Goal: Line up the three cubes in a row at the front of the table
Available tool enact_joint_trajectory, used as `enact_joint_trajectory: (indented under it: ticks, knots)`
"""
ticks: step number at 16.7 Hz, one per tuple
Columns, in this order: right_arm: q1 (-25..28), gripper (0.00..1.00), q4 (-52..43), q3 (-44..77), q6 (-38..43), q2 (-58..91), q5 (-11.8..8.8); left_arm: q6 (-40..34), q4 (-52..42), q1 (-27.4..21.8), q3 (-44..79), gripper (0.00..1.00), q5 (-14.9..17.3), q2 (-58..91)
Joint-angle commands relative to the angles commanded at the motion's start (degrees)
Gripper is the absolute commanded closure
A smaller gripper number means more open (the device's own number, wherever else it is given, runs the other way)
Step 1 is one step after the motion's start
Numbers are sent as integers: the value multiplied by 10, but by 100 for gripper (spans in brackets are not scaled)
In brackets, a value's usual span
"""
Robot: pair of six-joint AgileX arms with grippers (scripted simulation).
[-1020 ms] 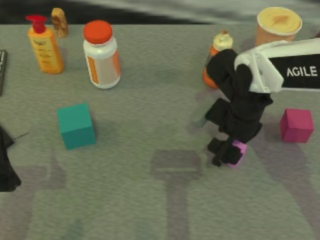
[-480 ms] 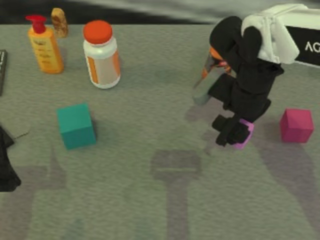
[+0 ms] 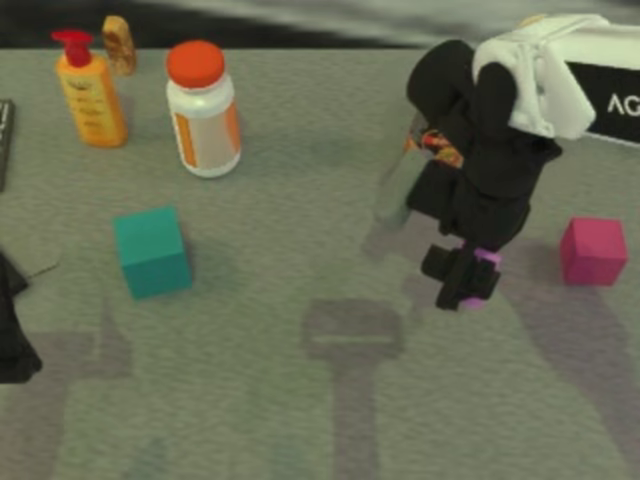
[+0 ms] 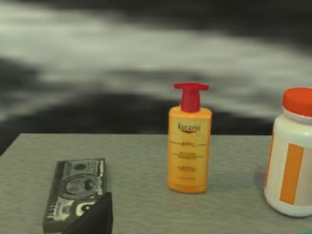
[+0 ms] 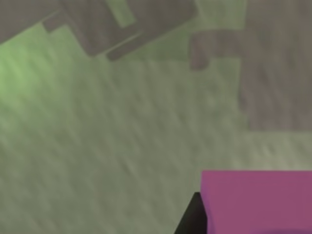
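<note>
My right gripper (image 3: 465,278) hangs above the right half of the table (image 3: 330,200), shut on the small light pink cube (image 3: 486,260). In the right wrist view that cube (image 5: 258,202) fills the corner beside one dark finger (image 5: 195,217), with the cloth far beneath it. The medium dark magenta cube (image 3: 594,251) rests on the table to the right of the gripper. Far over on the left sits the large teal cube (image 3: 151,251). My left arm (image 3: 12,335) stays parked at the left edge.
Along the back stand an orange pump bottle (image 3: 90,90), a small brown bottle (image 3: 119,42) and a white bottle with an orange cap (image 3: 203,110). Another orange bottle (image 3: 440,145) is half hidden behind my right arm. A banknote stack (image 4: 75,192) lies at the left edge.
My right gripper has risen off the table with the light pink cube and turned slightly. The arm now covers the cup at the back right. The left arm has not moved.
</note>
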Motion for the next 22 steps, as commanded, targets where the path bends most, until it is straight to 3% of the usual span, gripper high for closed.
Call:
enact_joint_trajectory:
  ticks: [9, 15, 22]
  knots:
    - [83, 100, -8, -74, -197, -79, -6, 0, 0, 0, 0, 0, 0, 0]
    - [83, 100, 2, -81, -200, -75, -6, 0, 0, 0, 0, 0, 0, 0]
    - [85, 100, 134, -163, -199, -28, -6, 0, 0, 0, 0, 0, 0, 0]
